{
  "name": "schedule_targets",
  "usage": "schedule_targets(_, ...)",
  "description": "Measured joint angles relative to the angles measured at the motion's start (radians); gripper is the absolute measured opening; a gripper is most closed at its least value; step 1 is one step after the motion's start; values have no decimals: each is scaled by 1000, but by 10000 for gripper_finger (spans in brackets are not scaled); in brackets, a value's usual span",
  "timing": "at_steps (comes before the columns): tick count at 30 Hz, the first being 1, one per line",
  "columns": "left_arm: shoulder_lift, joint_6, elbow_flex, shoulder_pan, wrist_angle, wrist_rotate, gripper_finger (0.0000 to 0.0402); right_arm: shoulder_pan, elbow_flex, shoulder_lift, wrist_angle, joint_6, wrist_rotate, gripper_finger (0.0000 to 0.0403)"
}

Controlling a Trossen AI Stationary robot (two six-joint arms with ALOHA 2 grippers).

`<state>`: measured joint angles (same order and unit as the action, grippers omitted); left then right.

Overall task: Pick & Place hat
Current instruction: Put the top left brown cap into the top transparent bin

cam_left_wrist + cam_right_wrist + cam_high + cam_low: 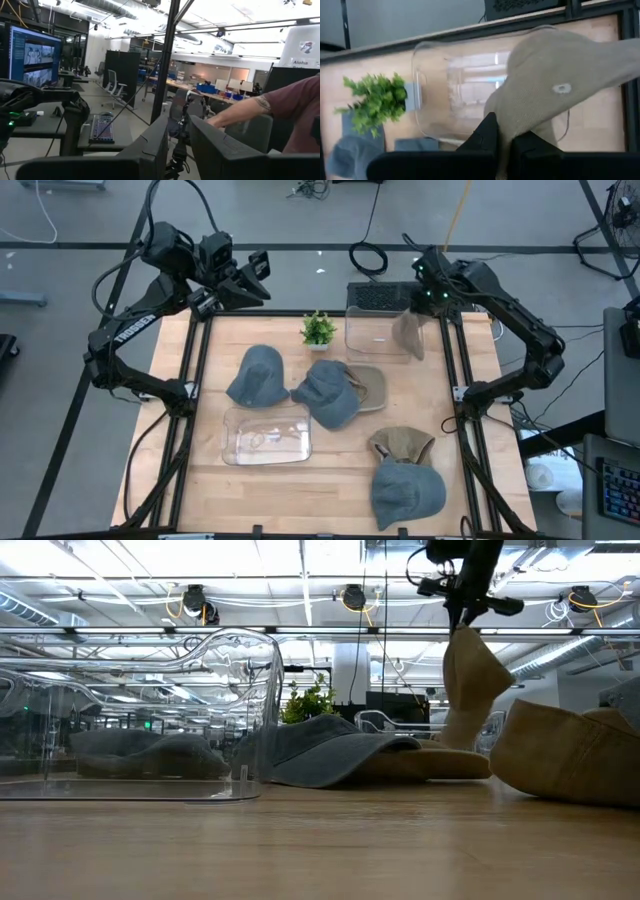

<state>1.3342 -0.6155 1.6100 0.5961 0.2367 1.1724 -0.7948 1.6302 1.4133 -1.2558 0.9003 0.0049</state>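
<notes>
My right gripper (422, 304) is raised over the table's far right and is shut on a tan hat (408, 333). The hat hangs over the right end of a clear bin (375, 332). It also shows in the low view (470, 680) and the right wrist view (560, 90). My left gripper (256, 274) is open and empty, raised beyond the table's far left corner. On the table lie a blue hat (258, 375), a blue cap (328, 392) on top of a tan hat (370, 385), another tan hat (402, 444) and a blue hat (406, 492). My right gripper pinches a bunched bit of the tan hat's cloth (506, 119) between its two fingers, from above, pointing down. The hat hangs slack below the fingers (463, 618). Whether its lower end touches the bin, I cannot tell.
A second clear bin (266, 434) lies at the table's near left. A small green plant (318, 328) stands at the far middle, beside the far bin. A person's arm (260, 105) shows in the room beyond the table.
</notes>
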Motion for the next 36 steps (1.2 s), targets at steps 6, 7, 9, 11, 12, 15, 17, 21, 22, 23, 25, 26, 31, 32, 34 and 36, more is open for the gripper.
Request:
schedule_targets(6, 0, -10, 0, 0, 0, -2, 85, -22, 0, 24, -27, -112, -7, 0)
schedule_targets(7, 0, -16, 0, 0, 0, -3, 85, -31, 0, 27, -28, -126, -7, 0)
schedule_targets(9, 0, -18, 0, 0, 0, -3, 85, -45, 0, 29, -28, -162, -6, 0)
schedule_targets(11, 0, -23, 0, 0, 0, -3, 85, -54, 0, 29, -28, -211, -5, 0)
schedule_targets(12, 0, -22, 0, -1, 0, -3, 85, -57, -1, 29, -27, -233, -6, 0)
schedule_targets(15, 0, -19, 0, -2, 0, -3, 85, -57, -28, 29, -17, -275, -7, 0)
schedule_targets(17, 1, -11, 0, -2, 0, -3, 85, -57, -59, 29, -17, -296, -16, 0)
schedule_targets(21, 1, 19, 0, -2, 0, -3, 85, -57, -130, 30, -12, -355, -31, 0)
schedule_targets(22, 1, 20, 0, -2, 0, -3, 85, -57, -144, 30, -10, -371, -31, 0)
schedule_targets(23, 1, 19, 0, -2, 0, -3, 85, -57, -157, 30, -3, -388, -26, 0)
schedule_targets(25, 1, 20, 0, -2, 0, -3, 85, -57, -178, 30, 3, -421, -2, 0)
schedule_targets(26, 1, 19, 0, -2, 0, -3, 85, -57, -185, 30, 2, -441, 19, 0)
schedule_targets(31, 1, 11, 0, -2, 0, -3, 85, -57, -195, 30, 13, -552, 51, 0)
schedule_targets(32, 1, 11, 0, -2, 0, -3, 85, -57, -195, 29, 22, -564, 51, 0)
schedule_targets(34, 1, 11, 0, -2, 0, -3, 85, -57, -195, 27, 31, -579, 51, 7)
schedule_targets(36, 1, 9, 0, -2, 0, -3, 85, -57, -195, 20, 28, -601, 51, 25)
